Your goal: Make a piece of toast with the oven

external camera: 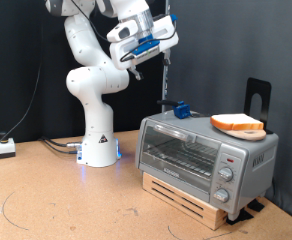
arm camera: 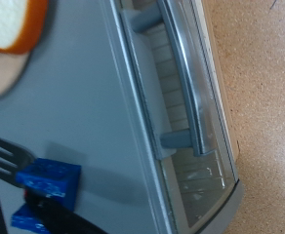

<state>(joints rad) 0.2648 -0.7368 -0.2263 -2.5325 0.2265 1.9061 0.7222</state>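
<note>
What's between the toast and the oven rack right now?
The round board and the oven's top. The piece of toast lies on a round board on top of the oven; the gripper hangs above the oven's left end in the exterior view, holding nothing.

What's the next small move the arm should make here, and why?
Probably lower the gripper toward the door handle of the oven. The glass door looks closed, the piece of toast sits on the round board on the oven's top, and the gripper hangs well above the oven holding nothing, with the wrist view looking down on the handle.
</note>
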